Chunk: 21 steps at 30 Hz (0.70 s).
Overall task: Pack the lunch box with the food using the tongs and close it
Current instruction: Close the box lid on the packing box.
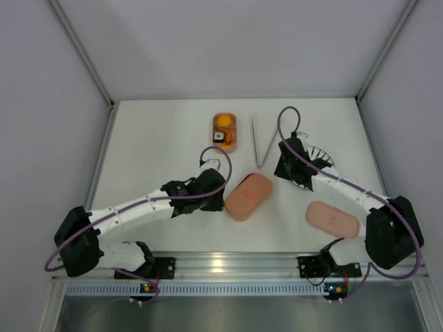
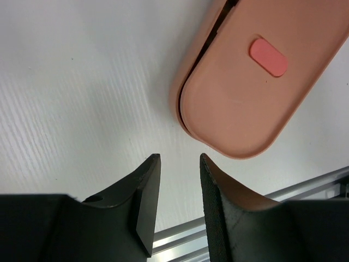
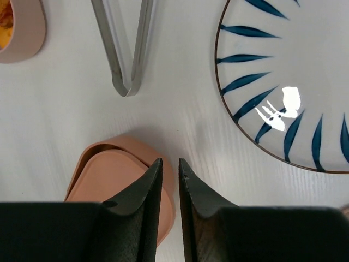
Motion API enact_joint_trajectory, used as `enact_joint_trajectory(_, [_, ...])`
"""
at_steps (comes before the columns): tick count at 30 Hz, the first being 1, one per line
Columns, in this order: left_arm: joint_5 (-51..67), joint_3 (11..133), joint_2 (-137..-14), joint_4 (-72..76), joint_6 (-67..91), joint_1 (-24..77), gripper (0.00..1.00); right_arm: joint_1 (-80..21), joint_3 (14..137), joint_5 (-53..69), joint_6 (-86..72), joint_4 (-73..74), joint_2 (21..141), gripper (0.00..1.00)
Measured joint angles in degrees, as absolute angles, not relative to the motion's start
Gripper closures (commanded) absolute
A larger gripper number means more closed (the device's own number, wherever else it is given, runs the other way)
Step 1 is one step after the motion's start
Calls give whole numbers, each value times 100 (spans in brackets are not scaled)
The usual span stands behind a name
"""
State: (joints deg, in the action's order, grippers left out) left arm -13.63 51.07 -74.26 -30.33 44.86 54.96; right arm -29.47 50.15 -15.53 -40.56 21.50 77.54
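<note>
An open salmon-pink lunch box tray (image 1: 224, 131) at the back holds food: an orange piece (image 1: 223, 122) and a black-white sushi roll (image 1: 219, 137). The silvery tongs (image 1: 258, 142) lie on the table to its right, their joined end (image 3: 124, 90) nearest my right gripper. A second pink lunch box tray (image 1: 248, 196) sits mid-table with its lid (image 2: 256, 76) askew on top. My left gripper (image 2: 180, 158) is open and empty just short of that box's near end. My right gripper (image 3: 170, 161) hovers over the box's other end (image 3: 117, 174), open by a narrow gap and empty.
A white plate with dark radial stripes (image 3: 294, 82) lies right of the tongs, partly under my right arm (image 1: 325, 180). Another pink lid (image 1: 332, 219) lies at the front right. The aluminium rail (image 2: 305, 188) runs along the near table edge.
</note>
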Motion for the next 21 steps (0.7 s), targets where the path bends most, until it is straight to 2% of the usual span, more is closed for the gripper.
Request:
enact_joint_trajectory(7, [-888,4724,-7244,-2943,4512,5601,59,-2788,5013,-1179,-3791,2137,7863,77])
enact_joint_trajectory(21, [-364,4501,-7293,-2473,4576,5601,60,-2783,4799,-377,-3638,1911,8121,78])
